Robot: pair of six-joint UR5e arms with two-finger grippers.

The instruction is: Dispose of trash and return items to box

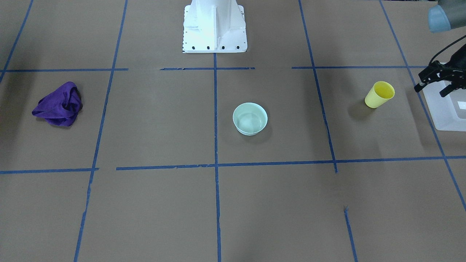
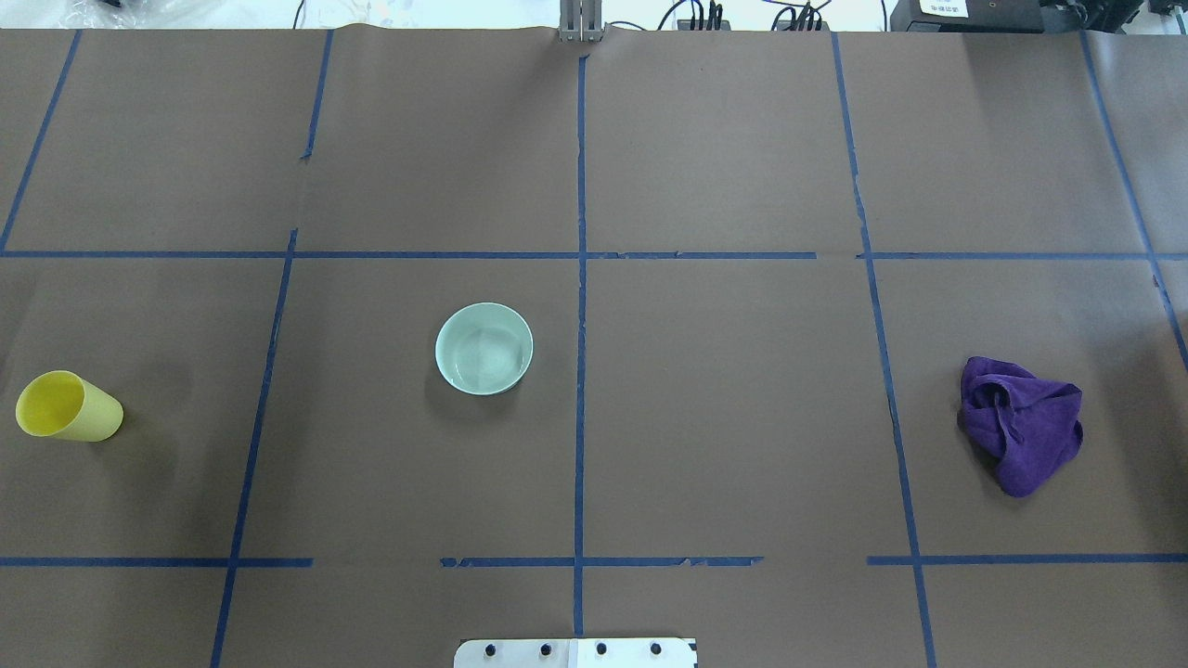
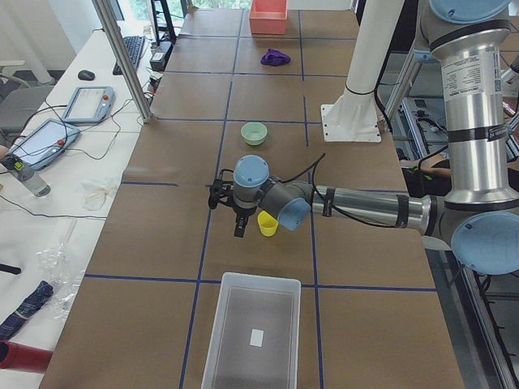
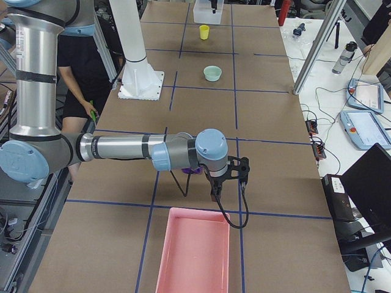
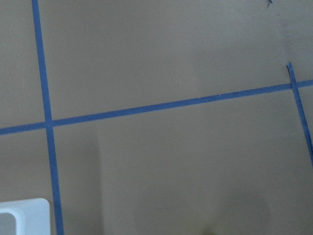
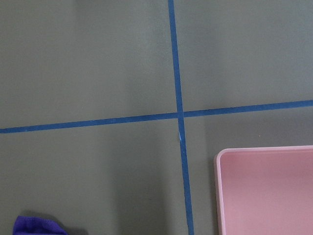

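The pale yellow cup (image 1: 379, 94) stands upright on the table's left part and also shows in the overhead view (image 2: 67, 406). The mint-green bowl (image 1: 250, 118) sits upright near the middle (image 2: 484, 348). The frosted-white box (image 1: 447, 109) lies at the left end (image 3: 253, 332), and one corner of it shows in the left wrist view (image 5: 24, 218). My left gripper (image 1: 429, 91) hovers above the table between cup and box, with its jaws apart and empty. My right gripper (image 4: 228, 188) hangs over the right end. Only the exterior right view shows it, with its jaws open.
A crumpled purple cloth (image 1: 58, 104) lies on the right part of the table (image 2: 1021, 422). A pink bin (image 4: 195, 250) stands at the right end (image 6: 266, 188). The white robot base (image 1: 214, 27) stands at the table's robot side.
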